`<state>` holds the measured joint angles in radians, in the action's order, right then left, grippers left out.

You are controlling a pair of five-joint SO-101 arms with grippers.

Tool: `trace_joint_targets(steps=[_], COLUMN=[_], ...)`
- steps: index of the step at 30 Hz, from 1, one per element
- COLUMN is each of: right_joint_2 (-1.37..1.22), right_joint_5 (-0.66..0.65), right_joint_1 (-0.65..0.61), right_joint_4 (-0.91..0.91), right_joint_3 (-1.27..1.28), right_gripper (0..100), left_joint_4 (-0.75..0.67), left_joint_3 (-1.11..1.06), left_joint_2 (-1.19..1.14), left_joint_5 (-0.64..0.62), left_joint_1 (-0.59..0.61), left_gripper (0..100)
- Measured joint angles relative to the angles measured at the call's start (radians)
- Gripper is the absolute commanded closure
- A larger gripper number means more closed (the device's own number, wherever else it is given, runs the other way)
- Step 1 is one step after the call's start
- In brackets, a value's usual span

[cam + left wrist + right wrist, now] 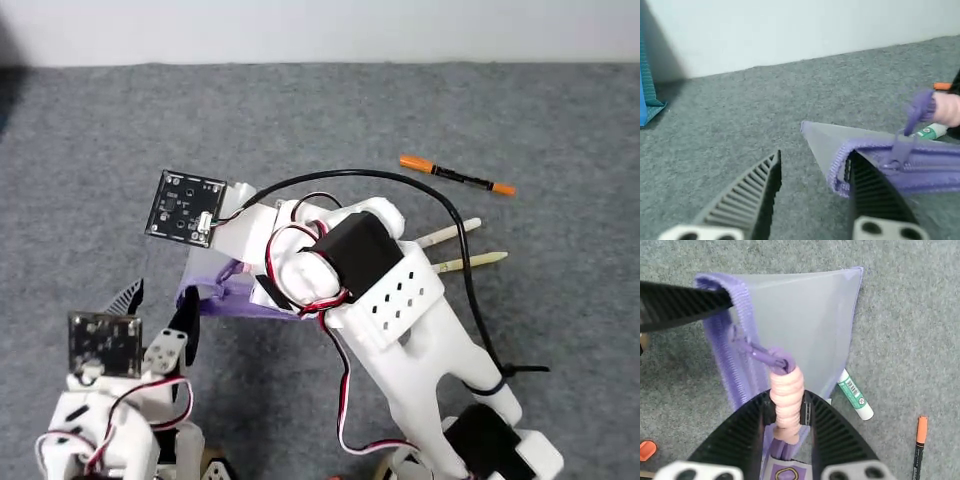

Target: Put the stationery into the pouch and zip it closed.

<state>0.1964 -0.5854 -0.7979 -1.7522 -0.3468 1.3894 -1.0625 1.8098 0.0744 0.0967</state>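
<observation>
A purple pouch [805,315] with a translucent side lies on the grey carpet, its zipper edge raised. My right gripper [786,402] is shut on the pink coiled charm [786,385] that hangs from the zipper pull [752,352]. My left gripper [812,185] is open at the pouch's end [840,145], one finger [875,195] against the zipper edge and the other finger [750,200] out on the carpet. A white marker with a green label [855,395] lies beside the pouch, partly under it. An orange pen [457,177] lies farther off on the carpet.
Two cream sticks [465,248] lie beside the right arm [400,310] in the high view. A blue object [647,85] stands at the wall. A small orange thing [646,450] sits at the right wrist view's edge. Open carpet lies behind the pouch.
</observation>
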Motion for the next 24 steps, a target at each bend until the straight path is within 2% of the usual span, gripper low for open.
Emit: trace_joint_targets(steps=[4,9,18,24], right_joint_2=[0.000,0.000,0.054,0.172], right_joint_5=[0.000,0.000,0.000,-0.006], right_joint_1=[0.000,0.000,0.009,0.155], right_joint_4=[0.000,-0.002,-0.002,-0.002], right_joint_3=[0.000,0.000,0.011,0.149], right_gripper=[99.1,99.1,99.1,99.1], left_joint_4=[-0.044,-0.107,-0.153,-0.152], left_joint_3=[-0.058,-0.118,-0.143,-0.147], left_joint_2=[0.000,0.000,-0.002,-0.002], left_joint_5=[0.002,0.002,0.002,0.002], left_joint_1=[0.000,-0.002,-0.003,-0.003], left_gripper=[83,99,99,99])
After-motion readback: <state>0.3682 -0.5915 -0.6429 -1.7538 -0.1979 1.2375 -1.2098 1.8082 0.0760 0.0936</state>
